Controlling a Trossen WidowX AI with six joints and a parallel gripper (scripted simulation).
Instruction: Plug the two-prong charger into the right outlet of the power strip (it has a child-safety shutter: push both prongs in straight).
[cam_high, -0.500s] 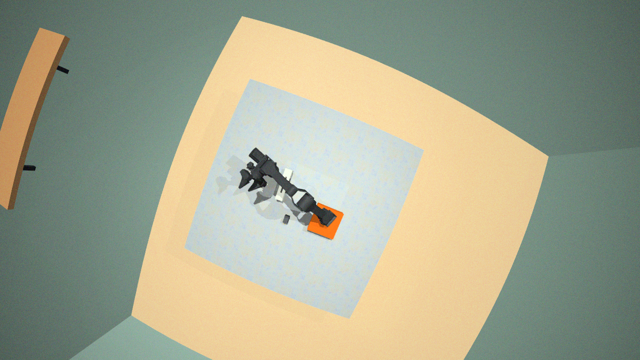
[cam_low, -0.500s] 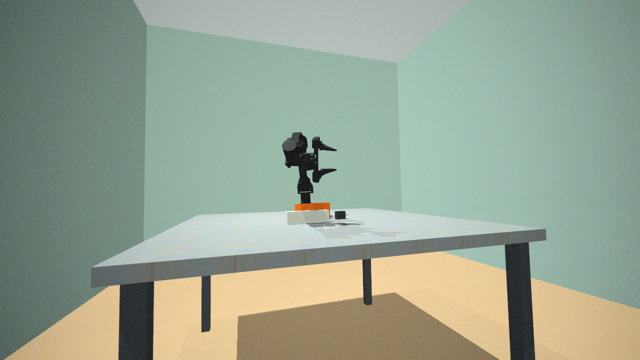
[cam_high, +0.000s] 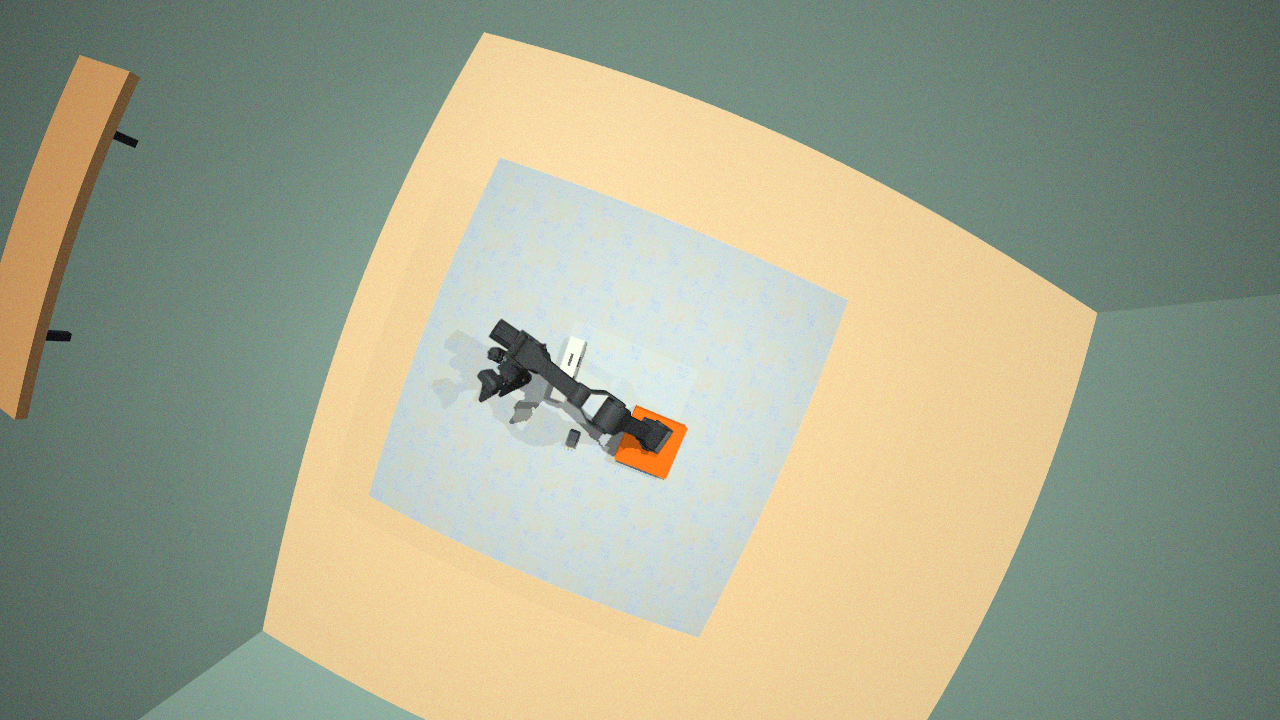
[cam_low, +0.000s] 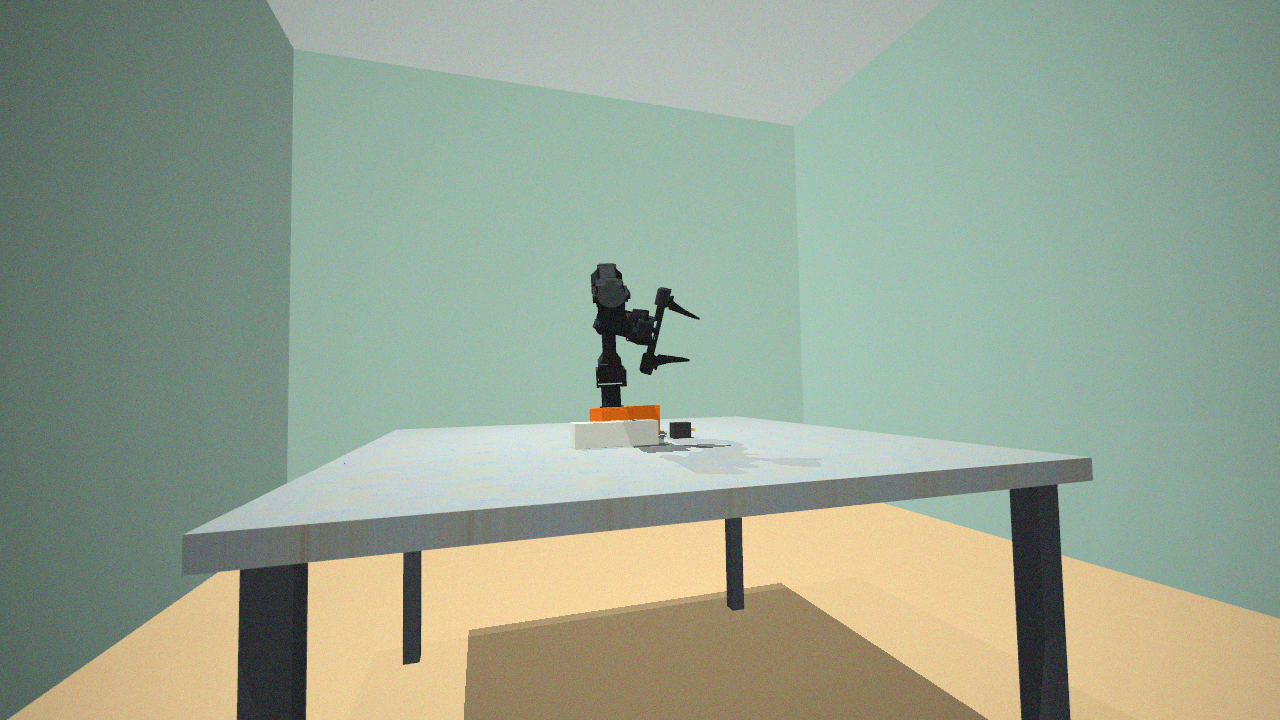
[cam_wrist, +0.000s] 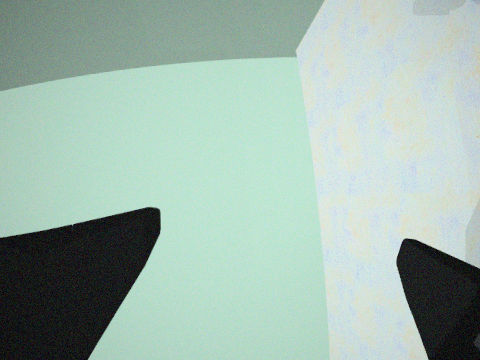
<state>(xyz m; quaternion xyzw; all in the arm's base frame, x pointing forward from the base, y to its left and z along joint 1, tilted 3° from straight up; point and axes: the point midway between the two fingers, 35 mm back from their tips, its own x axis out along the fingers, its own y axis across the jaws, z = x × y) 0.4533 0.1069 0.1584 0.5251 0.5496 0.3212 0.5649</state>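
Observation:
The dark charger (cam_high: 572, 437) (cam_low: 680, 429) lies on the table, its small prongs pointing right in the exterior view and toward the lower edge in the top view. The white power strip (cam_high: 574, 347) (cam_low: 613, 435) lies beyond the arm in the top view, partly covered by it; dark slots show on its top, but I cannot tell the outlets apart. My gripper (cam_high: 491, 395) (cam_low: 693, 339) (cam_wrist: 280, 237) is open and empty, high above the table, with its fingers pointing sideways. The wrist view shows neither charger nor strip.
An orange block (cam_high: 646, 467) (cam_low: 626, 413) sits under the arm's base, near the charger and the strip. The pale table (cam_high: 751, 358) (cam_low: 402, 483) (cam_wrist: 390, 150) bears them all. A wooden shelf or bench (cam_high: 44, 232) stands apart at the far left of the top view.

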